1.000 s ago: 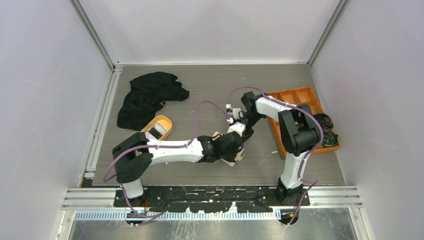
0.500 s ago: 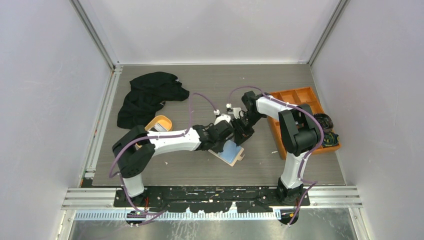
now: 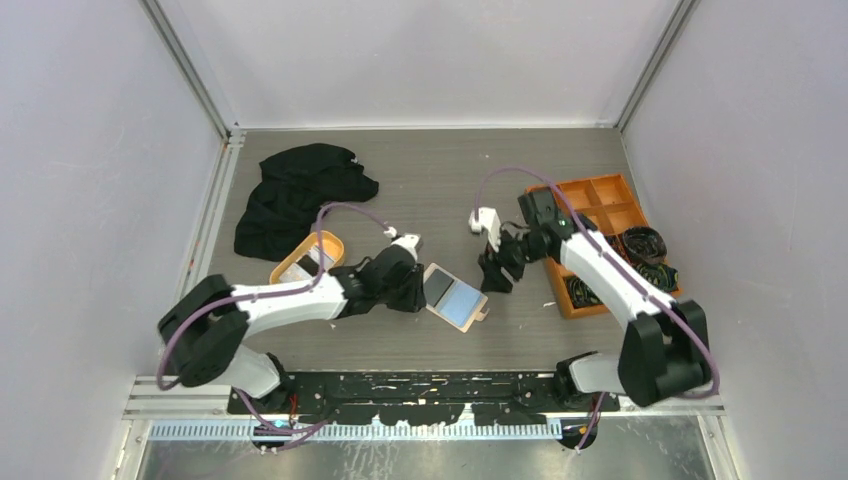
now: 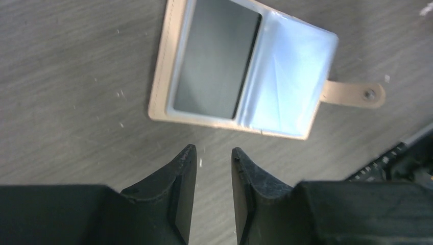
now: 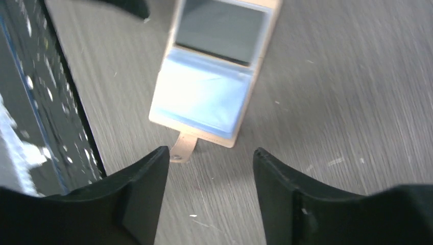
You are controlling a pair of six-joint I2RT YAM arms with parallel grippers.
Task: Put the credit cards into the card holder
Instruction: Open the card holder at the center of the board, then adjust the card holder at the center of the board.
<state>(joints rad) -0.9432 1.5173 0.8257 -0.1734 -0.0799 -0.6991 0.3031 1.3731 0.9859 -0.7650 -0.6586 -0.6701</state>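
The card holder (image 3: 455, 298) lies open and flat on the table between my two grippers. Its beige rim (image 4: 162, 66) frames a pale blue inside, and its snap tab (image 4: 355, 94) sticks out. A dark rectangular card (image 4: 214, 58) sits in one pocket; it also shows in the right wrist view as the card (image 5: 222, 30). My left gripper (image 3: 418, 289) (image 4: 213, 153) hovers just off the holder's edge, open by a narrow gap and holding nothing. My right gripper (image 3: 493, 277) (image 5: 209, 155) stands wide open near the snap tab (image 5: 183, 151), also holding nothing.
An orange oval tray (image 3: 327, 243) with a card-like piece in it stands just behind the left arm. A black cloth (image 3: 298, 192) lies at the back left. An orange compartmented box (image 3: 597, 200) with dark cables in it stands at the right.
Both grippers have opened and drawn away from the card holder, the left one to the left and the right one to the right. The holder now lies open on the table.
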